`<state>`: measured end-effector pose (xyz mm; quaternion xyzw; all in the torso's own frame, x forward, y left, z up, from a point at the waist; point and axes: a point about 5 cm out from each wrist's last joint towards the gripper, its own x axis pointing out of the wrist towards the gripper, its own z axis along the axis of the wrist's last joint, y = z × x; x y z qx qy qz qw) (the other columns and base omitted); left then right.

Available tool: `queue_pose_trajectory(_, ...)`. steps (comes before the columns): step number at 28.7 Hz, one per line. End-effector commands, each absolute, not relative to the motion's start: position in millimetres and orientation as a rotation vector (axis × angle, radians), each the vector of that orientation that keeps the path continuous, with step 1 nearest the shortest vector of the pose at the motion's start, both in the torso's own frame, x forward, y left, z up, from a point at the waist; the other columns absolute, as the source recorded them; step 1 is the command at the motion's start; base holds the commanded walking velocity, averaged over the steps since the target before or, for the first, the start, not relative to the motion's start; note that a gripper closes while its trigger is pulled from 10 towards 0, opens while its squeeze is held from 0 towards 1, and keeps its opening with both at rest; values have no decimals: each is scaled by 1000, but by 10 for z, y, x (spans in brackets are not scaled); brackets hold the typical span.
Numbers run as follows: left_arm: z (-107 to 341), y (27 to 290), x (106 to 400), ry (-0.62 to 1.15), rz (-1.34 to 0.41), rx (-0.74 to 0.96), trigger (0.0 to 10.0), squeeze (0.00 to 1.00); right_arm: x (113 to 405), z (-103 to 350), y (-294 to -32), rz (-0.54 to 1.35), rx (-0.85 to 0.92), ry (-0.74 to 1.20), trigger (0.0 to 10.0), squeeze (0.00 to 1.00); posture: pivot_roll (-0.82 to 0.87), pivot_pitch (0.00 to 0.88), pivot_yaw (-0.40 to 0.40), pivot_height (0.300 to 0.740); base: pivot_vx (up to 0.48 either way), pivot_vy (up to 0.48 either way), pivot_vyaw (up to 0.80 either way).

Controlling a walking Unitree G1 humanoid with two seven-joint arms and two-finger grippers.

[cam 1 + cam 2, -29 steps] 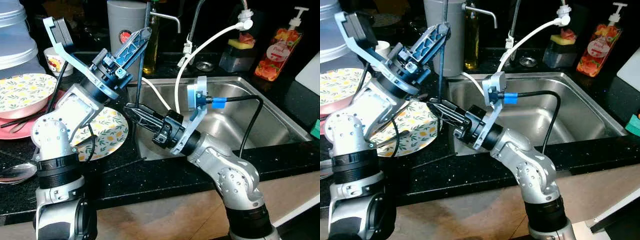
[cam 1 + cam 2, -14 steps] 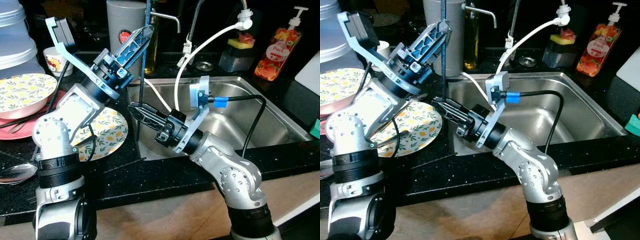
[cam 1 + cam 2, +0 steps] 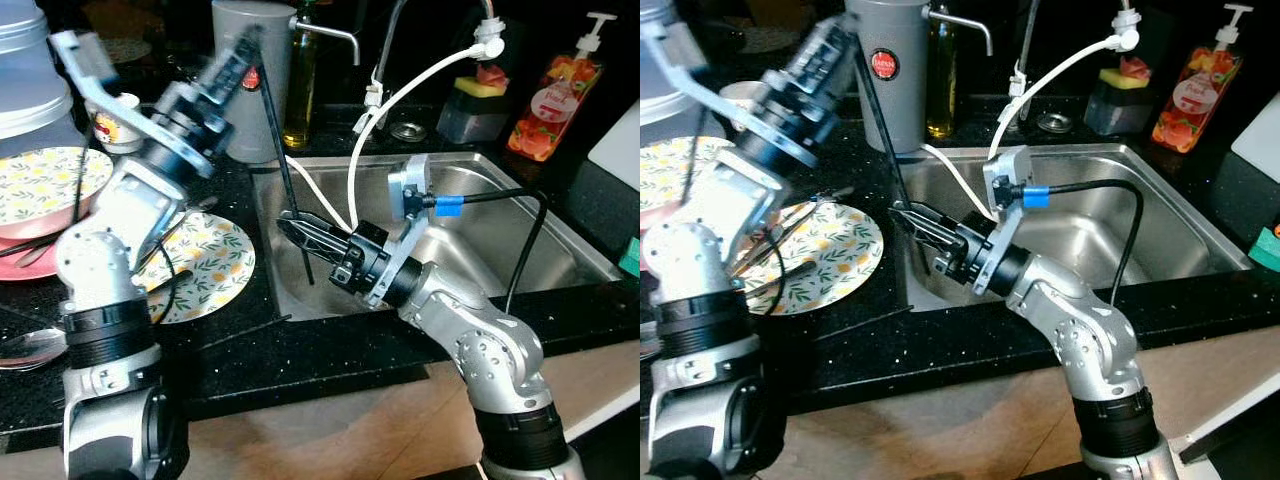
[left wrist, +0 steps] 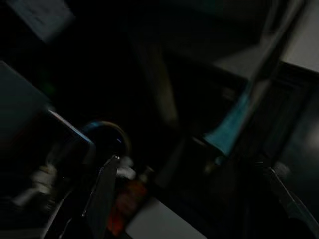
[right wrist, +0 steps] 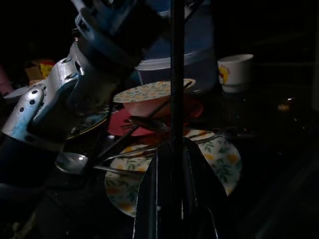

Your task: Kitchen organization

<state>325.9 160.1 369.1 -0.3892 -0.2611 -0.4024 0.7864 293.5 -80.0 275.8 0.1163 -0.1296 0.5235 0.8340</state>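
Right gripper [image 3: 290,221], centre frame, pinches a chopstick [image 3: 283,172]; left gripper [image 3: 235,62], upper left, cannot tell. Draw the chopstick to the right, over the sink [image 3: 500,215].

Sitting along the back of the black counter [image 3: 330,350]: grey canister [image 3: 252,60], oil bottle [image 3: 300,95], sponge holder [image 3: 476,100], orange soap dispenser [image 3: 555,95]. Curving over the steel sink [image 3: 520,215]: white hose [image 3: 400,95].
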Motion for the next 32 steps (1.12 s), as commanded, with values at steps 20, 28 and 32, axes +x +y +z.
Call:
queue_pose_trajectory(20, 3192, 1004, 3363, -227, -844, 203, 10000, 0, 3787, 2506, -1504, 423, -154, -152, 0, 0, -18, 108, -38, 740, 0, 0, 0)
queue_pose_trajectory(28, 3075, 917, 3343, -162, -881, 333, 10000, 0, 4010, 2360, -1555, 390, -367, -95, 0, 0, -18, 112, -38, 740, 0, 0, 0)
queue_pose_trajectory(32, 2963, 871, 3318, -106, -918, 377, 10000, 0, 4073, 2283, -1468, 433, -460, -70, 0, 0, -20, 114, -36, 740, 0, 0, 0)
